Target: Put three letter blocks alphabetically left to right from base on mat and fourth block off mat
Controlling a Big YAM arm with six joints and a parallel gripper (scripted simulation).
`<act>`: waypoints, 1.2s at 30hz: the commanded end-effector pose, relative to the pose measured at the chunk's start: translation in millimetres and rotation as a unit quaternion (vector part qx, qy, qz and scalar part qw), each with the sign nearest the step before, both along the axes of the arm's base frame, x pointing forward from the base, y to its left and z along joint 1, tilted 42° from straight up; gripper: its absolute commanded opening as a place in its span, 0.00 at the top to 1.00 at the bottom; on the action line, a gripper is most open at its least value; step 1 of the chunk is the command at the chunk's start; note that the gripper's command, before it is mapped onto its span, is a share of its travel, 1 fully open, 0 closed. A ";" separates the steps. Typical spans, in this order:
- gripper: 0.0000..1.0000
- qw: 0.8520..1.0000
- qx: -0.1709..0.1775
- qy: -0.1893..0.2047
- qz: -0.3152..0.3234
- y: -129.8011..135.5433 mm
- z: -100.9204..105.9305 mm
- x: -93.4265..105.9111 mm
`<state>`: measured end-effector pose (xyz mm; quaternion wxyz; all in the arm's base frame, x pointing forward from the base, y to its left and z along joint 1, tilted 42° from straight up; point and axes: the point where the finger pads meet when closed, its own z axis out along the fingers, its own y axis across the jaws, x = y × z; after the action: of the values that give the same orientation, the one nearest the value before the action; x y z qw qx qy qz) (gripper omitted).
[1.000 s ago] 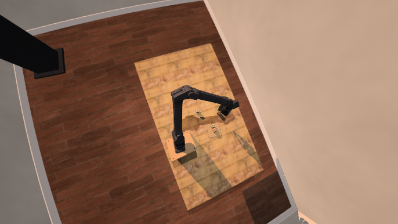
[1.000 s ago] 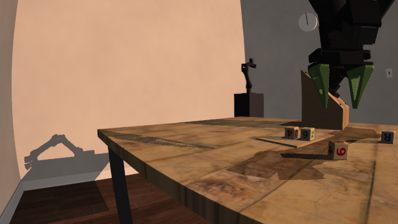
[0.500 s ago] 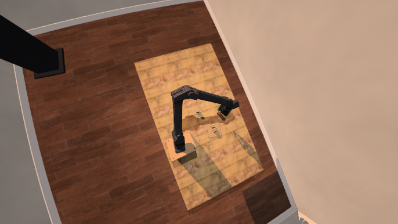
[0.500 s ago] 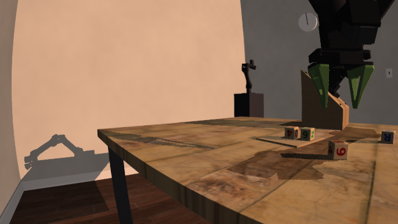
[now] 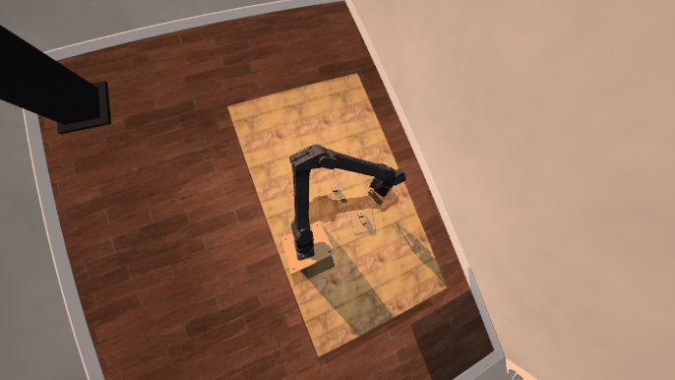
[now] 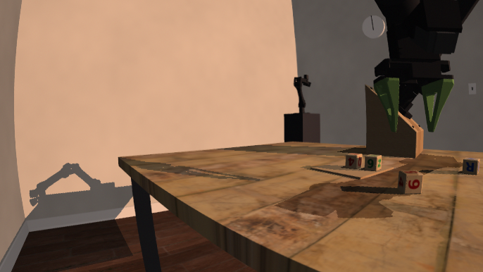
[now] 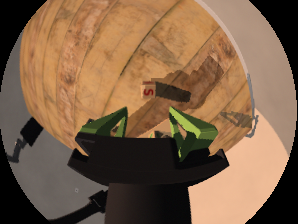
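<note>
Hovering above the table (image 5: pixel 315 315) (image 6: pixel 246 197) (image 7: pixel 95 65), our pincer (image 5: pixel 379 187) (image 6: pixel 413 131) (image 7: pixel 148 110) stands part-open and holds nothing. Our S block (image 5: pixel 371 189) (image 6: pixel 410 182) (image 7: pixel 148 91), off the mat (image 5: pixel 355 227) (image 6: pixel 332 170), lies just ahead of the gap between the fingertips, at the wrist view's centre; lower right in the exterior view, it sits below them. A cube has no long axis, so we judge that centring over it before lowering matters most. We read a red S on top, a 4 and a 6 or 9 on its sides. At the exterior's right edge, a side of another block (image 5: pixel 335 188) (image 6: pixel 470 165) shows a blue R. On the mat, the red-marked block (image 5: pixel 363 221) (image 6: pixel 353 161) shows an inverted 4, the green-marked one (image 5: pixel 360 214) (image 6: pixel 372 162) a 6 or 9.
</note>
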<state>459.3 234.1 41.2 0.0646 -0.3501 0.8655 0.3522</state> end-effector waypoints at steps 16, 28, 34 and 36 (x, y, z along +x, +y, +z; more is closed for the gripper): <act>0.35 1.000 -0.001 0.000 0.000 13.3 -12.8 -1.5; 0.35 1.000 -0.001 0.000 0.000 23.7 -24.5 -3.6; 0.35 1.000 -0.001 0.000 0.000 28.8 -30.3 -4.7; 0.35 1.000 -0.001 0.000 0.000 29.8 -31.4 -4.9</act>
<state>457.3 259.0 17.0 0.0687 -0.3536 0.8641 0.3514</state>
